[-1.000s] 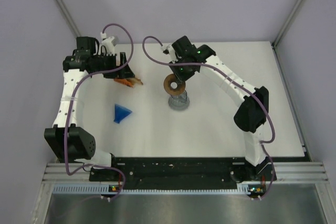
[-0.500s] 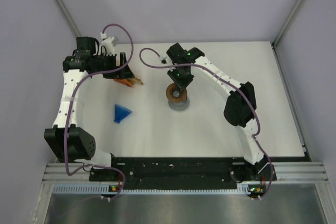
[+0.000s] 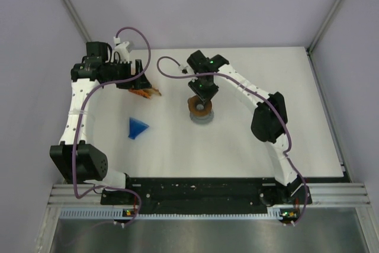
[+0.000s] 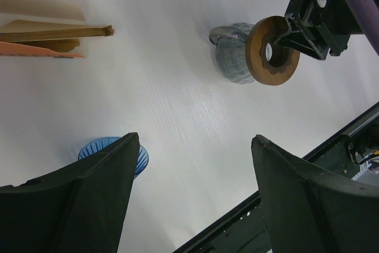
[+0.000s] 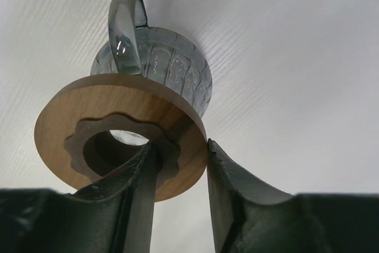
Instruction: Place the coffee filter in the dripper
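The blue dripper (image 3: 137, 127) lies on its side on the table, left of centre. In the left wrist view the dripper (image 4: 142, 157) is partly hidden behind my left finger. No loose coffee filter shows; only the stack of tan papers (image 4: 56, 32) in the orange packet (image 3: 145, 93). My left gripper (image 3: 137, 81) is open and empty, hovering by the packet; it shows open in its wrist view (image 4: 195, 140). My right gripper (image 3: 200, 99) is opening to release the brown ring (image 5: 118, 128), one finger through its hole, just over the grey mug (image 5: 160, 63).
The grey mug (image 3: 201, 117) stands at the table's middle with the brown ring (image 3: 199, 106) over it. The orange packet (image 4: 35, 50) lies at the back left. Walls close the table on the left, back and right. A black rail (image 3: 201, 188) runs along the near edge.
My right gripper has lowered the brown ring toward the mug. The left arm, dripper and packet have not moved.
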